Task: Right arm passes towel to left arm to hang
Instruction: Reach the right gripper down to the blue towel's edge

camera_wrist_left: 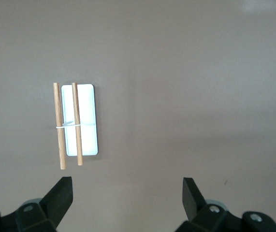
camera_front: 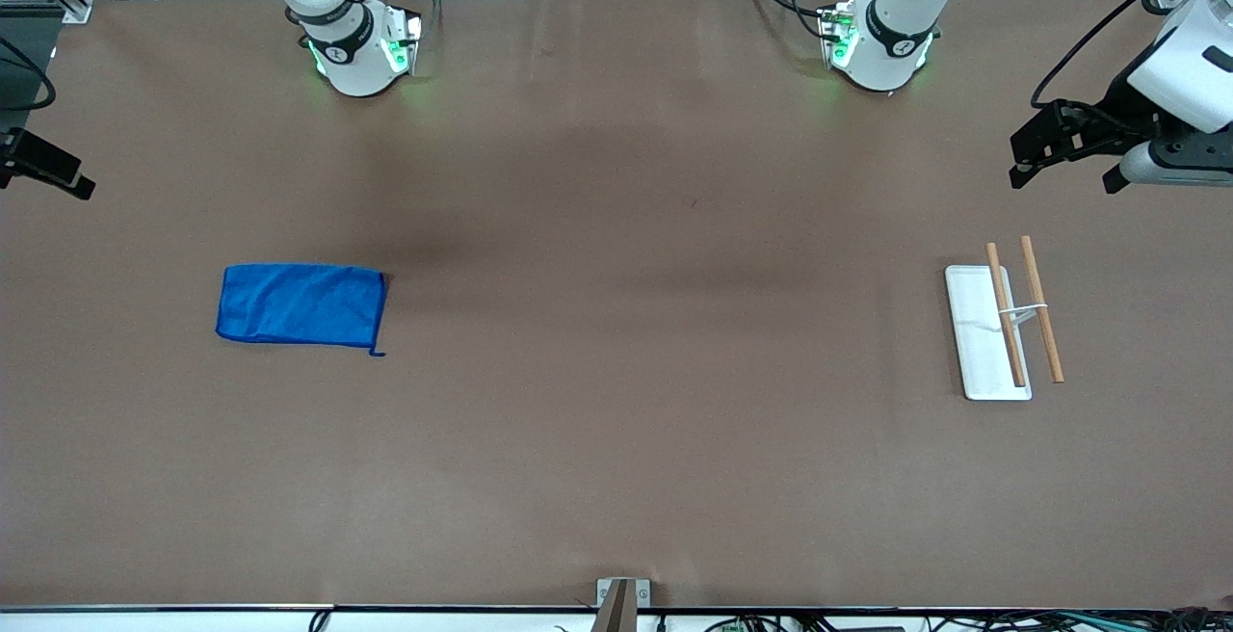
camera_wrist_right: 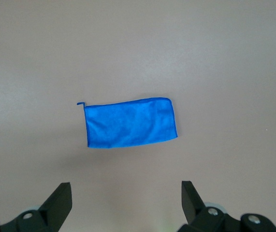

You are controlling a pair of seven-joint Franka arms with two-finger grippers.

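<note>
The blue towel (camera_front: 301,304) lies flat on the brown table toward the right arm's end, its thin loop (camera_front: 378,353) at the corner nearer the front camera. It also shows in the right wrist view (camera_wrist_right: 130,122). My right gripper (camera_wrist_right: 126,189) is open and empty, high above the table beside the towel; only part of it (camera_front: 48,174) shows in the front view. My left gripper (camera_wrist_left: 127,186) is open and empty, high over the left arm's end (camera_front: 1064,170), beside the hanging rack (camera_wrist_left: 87,121).
The rack has a white flat base (camera_front: 973,324) and two wooden rods (camera_front: 1005,314) held above it. The two arm bases (camera_front: 356,54) (camera_front: 881,44) stand along the table's farthest edge. A camera mount (camera_front: 621,603) sits at the nearest edge.
</note>
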